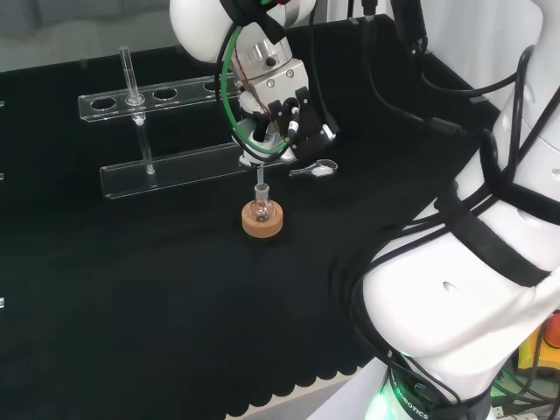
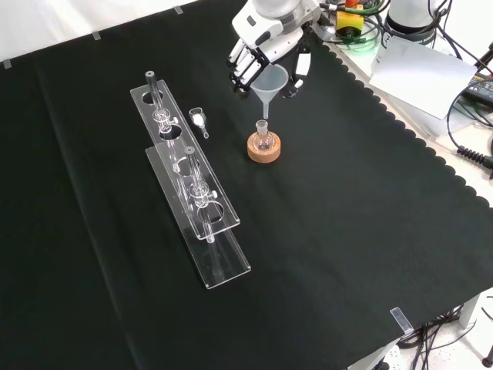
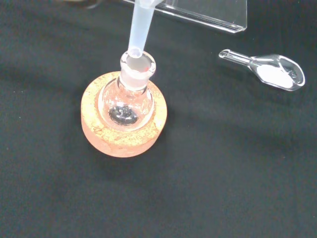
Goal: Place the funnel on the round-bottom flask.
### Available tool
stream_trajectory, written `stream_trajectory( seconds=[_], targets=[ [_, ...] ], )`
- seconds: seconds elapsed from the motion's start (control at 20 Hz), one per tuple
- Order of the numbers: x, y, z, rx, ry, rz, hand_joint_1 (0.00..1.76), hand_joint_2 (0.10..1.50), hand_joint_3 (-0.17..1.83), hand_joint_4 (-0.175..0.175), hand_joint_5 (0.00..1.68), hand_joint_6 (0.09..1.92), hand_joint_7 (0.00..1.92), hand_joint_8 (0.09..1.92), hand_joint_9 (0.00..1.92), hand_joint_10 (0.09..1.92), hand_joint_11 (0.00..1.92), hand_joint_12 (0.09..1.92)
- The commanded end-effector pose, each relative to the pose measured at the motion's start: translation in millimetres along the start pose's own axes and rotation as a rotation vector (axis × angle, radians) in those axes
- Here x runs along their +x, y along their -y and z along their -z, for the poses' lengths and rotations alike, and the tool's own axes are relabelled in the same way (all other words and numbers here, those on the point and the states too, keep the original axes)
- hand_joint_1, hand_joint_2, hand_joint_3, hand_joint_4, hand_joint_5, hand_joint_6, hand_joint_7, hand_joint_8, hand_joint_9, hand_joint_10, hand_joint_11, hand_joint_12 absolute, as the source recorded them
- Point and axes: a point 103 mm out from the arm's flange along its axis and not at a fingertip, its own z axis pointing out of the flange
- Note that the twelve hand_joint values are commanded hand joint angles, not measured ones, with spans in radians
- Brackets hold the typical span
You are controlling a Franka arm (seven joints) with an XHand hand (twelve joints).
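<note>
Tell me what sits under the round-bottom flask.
A cork ring holds the round-bottom flask, standing on the black cloth. The flask's bulb covers the ring's middle, so what lies beneath it is hidden. Above the neck, the funnel stem points down, held by the hand.

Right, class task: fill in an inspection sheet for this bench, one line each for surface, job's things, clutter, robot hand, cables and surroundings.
Surface: black cloth, flat, scalloped edge.
Job's things: funnel held over the round-bottom flask; its stem tip at the flask mouth, not yet seated. Flask upright in a cork ring.
Clutter: clear rack with tubes; small glass scoop holding white powder, lying beside the flask.
Robot hand: robot hand curled on the funnel's rim.
Cables: black cables along the arm.
Surroundings: paper sheet and wiring beyond the bench edge.
</note>
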Motion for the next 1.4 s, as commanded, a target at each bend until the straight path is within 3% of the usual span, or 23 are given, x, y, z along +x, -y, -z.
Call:
stream_trajectory(
  seconds=[0.05,1.4],
  targets=[
    [6.3,-0.6,0.5,0.0,0.007,-0.004,0.79,0.86,0.65,-0.059,0.54,0.72,0.38,0.68,0.84,0.55,0.57,1.26],
    [-7.6,-27.2,-24.5,0.03,-0.033,0.012,0.78,0.88,0.63,-0.063,0.54,0.72,0.37,0.7,0.83,0.57,0.57,1.26]
  ],
)
